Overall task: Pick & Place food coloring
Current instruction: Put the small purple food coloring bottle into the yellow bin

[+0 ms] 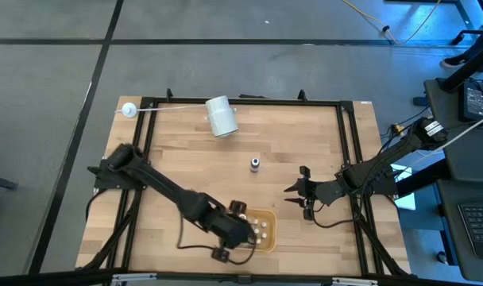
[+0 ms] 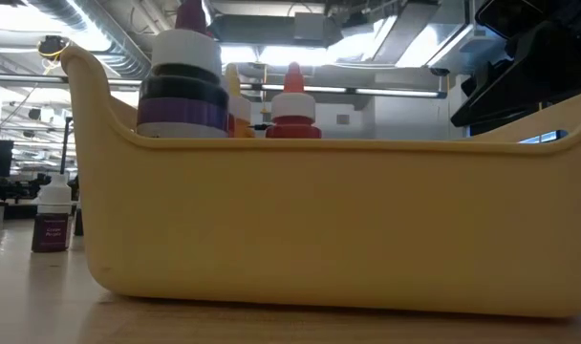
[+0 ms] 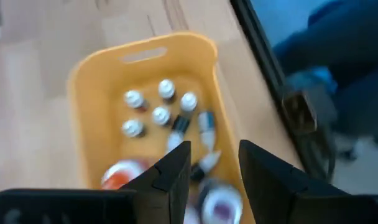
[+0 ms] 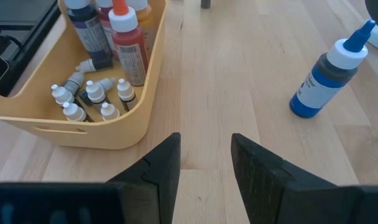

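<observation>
A yellow bin (image 1: 263,229) stands near the table's front edge. It holds several tiny food coloring bottles (image 3: 161,115) and some larger ones, with red (image 4: 128,43) and purple (image 2: 183,91) among them. My left gripper (image 3: 214,144) hangs open over the bin (image 3: 89,87), nothing between its fingers. One blue-capped bottle (image 4: 329,74) stands upright on the wood (image 1: 255,164), behind the bin. My right gripper (image 4: 204,137) waits open to the right of the bin (image 1: 299,191), pointing toward it.
A big white lamp head hangs over the far side of the table. A white ball on a thin rod (image 1: 129,110) sits at the far left corner. A black frame (image 1: 349,151) runs around the wooden top. The blue-capped bottle stands between bin and lamp.
</observation>
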Action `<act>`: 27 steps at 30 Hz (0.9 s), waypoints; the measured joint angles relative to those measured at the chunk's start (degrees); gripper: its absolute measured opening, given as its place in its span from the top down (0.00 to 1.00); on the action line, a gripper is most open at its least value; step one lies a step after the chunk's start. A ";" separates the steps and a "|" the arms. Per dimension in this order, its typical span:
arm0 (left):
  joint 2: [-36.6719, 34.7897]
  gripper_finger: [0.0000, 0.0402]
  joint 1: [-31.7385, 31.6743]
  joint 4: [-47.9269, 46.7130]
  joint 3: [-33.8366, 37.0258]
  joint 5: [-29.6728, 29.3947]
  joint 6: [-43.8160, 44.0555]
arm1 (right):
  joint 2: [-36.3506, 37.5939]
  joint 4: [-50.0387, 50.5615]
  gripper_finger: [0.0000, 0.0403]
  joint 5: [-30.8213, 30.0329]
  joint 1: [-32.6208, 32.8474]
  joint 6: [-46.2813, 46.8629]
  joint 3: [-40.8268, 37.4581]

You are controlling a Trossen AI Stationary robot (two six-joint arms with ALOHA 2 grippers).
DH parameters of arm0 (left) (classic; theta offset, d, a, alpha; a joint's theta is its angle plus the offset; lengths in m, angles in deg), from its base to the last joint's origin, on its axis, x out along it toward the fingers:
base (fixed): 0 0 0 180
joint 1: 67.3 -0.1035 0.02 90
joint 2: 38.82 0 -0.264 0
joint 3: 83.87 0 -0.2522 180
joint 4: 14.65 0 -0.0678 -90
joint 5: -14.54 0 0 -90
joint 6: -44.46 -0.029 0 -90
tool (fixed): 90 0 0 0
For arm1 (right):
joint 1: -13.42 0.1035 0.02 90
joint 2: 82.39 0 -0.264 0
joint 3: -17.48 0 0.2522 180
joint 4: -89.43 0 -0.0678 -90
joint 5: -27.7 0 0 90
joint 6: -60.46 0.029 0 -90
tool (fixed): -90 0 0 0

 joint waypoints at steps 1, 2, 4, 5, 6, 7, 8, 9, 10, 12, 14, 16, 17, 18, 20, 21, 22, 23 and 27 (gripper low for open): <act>-1.39 0.67 -0.15 -2.69 -0.02 -0.35 -1.90 | -0.01 0.00 0.64 -0.01 0.00 0.00 0.00; -2.58 0.67 -0.15 -5.58 -0.02 -0.61 -2.18 | 0.00 -0.01 0.64 0.00 0.00 -0.01 0.00; -4.40 0.67 -0.09 -9.45 -0.02 -1.45 0.43 | 0.00 0.00 0.64 0.00 -0.01 -0.01 0.00; -5.04 0.67 0.08 -11.60 -0.02 -2.17 2.41 | 0.00 0.00 0.64 0.00 0.01 0.01 0.00; -5.52 0.67 0.29 -13.76 -0.02 -2.75 4.53 | 0.00 0.00 0.64 0.00 0.01 0.00 0.00; -6.01 0.67 0.44 -15.56 -0.02 -3.62 6.14 | 0.00 0.00 0.64 0.00 -0.01 0.01 0.00; -6.30 0.67 0.68 -17.47 -0.02 -4.57 7.30 | 0.00 0.00 0.64 0.00 0.01 0.01 0.00; -6.44 0.67 0.96 -19.50 -0.02 -5.67 8.24 | 0.00 0.00 0.64 0.00 0.00 0.00 0.00; -6.44 0.68 1.24 -21.26 -0.02 -7.01 8.98 | -0.01 0.00 0.64 0.00 0.00 0.00 0.00; -6.34 0.68 1.64 -23.38 -0.02 -9.30 10.71 | 0.00 0.00 0.64 0.00 0.00 -0.01 0.00; -6.35 0.67 1.81 -23.89 0.02 -9.85 11.68 | 0.00 0.00 0.64 0.00 0.01 0.01 0.00; -6.84 0.67 1.75 -23.09 1.37 -9.83 11.35 | 0.00 0.00 0.64 0.00 0.00 -0.01 0.00; -7.33 0.67 1.75 -23.07 2.51 -10.03 11.26 | 0.00 0.00 0.64 0.00 0.01 -0.01 0.00; -7.99 0.67 1.73 -22.68 3.71 -10.17 11.52 | 0.00 0.00 0.64 0.01 0.01 0.01 0.00; -9.91 0.67 1.70 -20.91 6.96 -10.63 12.97 | 0.00 0.00 0.64 0.01 0.00 0.00 0.00; -11.09 0.67 1.64 -19.75 9.06 -10.67 13.58 | 0.00 0.02 0.64 0.01 -0.01 0.00 0.00; -12.28 0.67 1.64 -18.00 11.38 -10.67 13.98 | 0.00 0.14 0.64 0.00 -0.01 -0.01 0.00; -13.70 0.67 1.64 -15.26 13.89 -10.56 14.36 | 0.00 0.17 0.64 0.00 0.01 -0.01 0.00; -19.39 0.68 1.64 -2.17 24.37 -8.79 15.46 | -0.01 0.15 0.64 0.00 -0.01 -0.01 0.00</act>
